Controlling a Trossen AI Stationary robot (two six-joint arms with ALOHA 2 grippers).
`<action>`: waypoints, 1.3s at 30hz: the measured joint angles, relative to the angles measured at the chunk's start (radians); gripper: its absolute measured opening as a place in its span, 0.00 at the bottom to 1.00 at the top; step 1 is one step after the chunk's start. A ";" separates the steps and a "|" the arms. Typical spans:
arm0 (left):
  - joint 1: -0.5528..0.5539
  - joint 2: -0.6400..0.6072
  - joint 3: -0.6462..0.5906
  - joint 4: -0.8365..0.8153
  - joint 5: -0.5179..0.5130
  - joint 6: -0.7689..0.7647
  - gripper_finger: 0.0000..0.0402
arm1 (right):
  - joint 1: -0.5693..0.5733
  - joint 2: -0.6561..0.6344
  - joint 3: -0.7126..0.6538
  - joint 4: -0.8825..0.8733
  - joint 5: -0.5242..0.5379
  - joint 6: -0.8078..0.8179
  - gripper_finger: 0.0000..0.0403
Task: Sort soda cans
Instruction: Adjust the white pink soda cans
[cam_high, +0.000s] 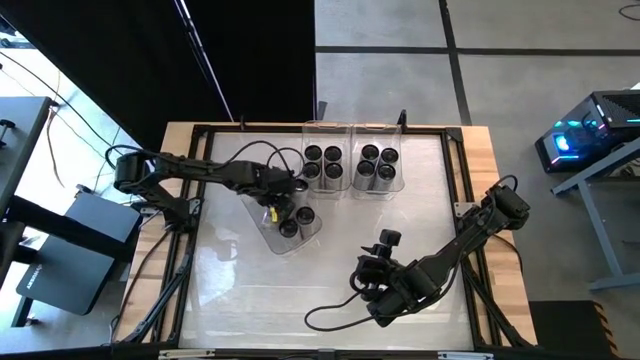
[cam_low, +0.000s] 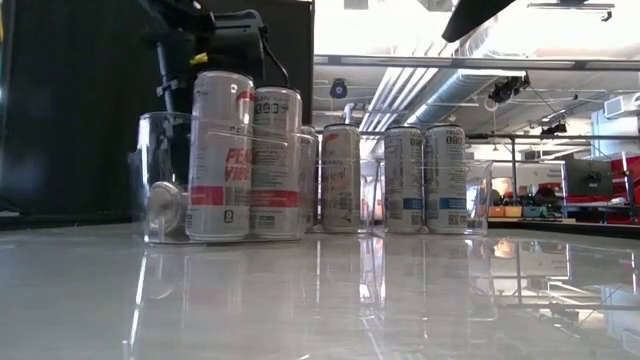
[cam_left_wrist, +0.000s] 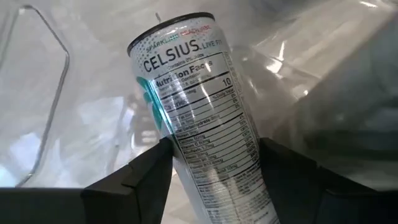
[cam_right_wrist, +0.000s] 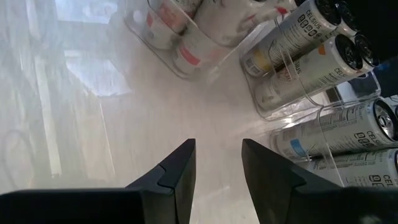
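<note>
Three clear bins (cam_high: 326, 150) sit on the table (cam_high: 240, 290): two side by side at the far edge, each with four upright cans (cam_high: 378, 166), and a third, angled one nearer the left edge, about halfway between the near and far edges. The angled bin (cam_high: 283, 240) holds two upright cans (cam_high: 304, 216) at its near end and, in the low view, one lying on its side (cam_low: 165, 206). The left gripper (cam_high: 277, 196) reaches into this bin's far end; in its wrist view a white can (cam_left_wrist: 198, 118) lies between the two fingers (cam_left_wrist: 134, 177), which flank it, though I cannot tell whether they press on it. The right gripper (cam_high: 372, 283) hovers over bare table toward the near right corner, its fingers (cam_right_wrist: 177, 171) a little apart with nothing between them.
</note>
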 joint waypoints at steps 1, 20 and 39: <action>0.001 -0.002 0.012 -0.020 0.003 0.003 0.54 | 0.000 0.000 0.000 0.000 -0.001 0.000 0.31; 0.006 -0.020 -0.095 0.028 0.003 -0.088 0.65 | 0.000 0.000 0.000 0.006 -0.003 -0.009 0.31; 0.022 -0.005 -0.084 -0.005 -0.005 -0.159 0.69 | 0.000 0.000 0.000 0.016 -0.003 -0.019 0.31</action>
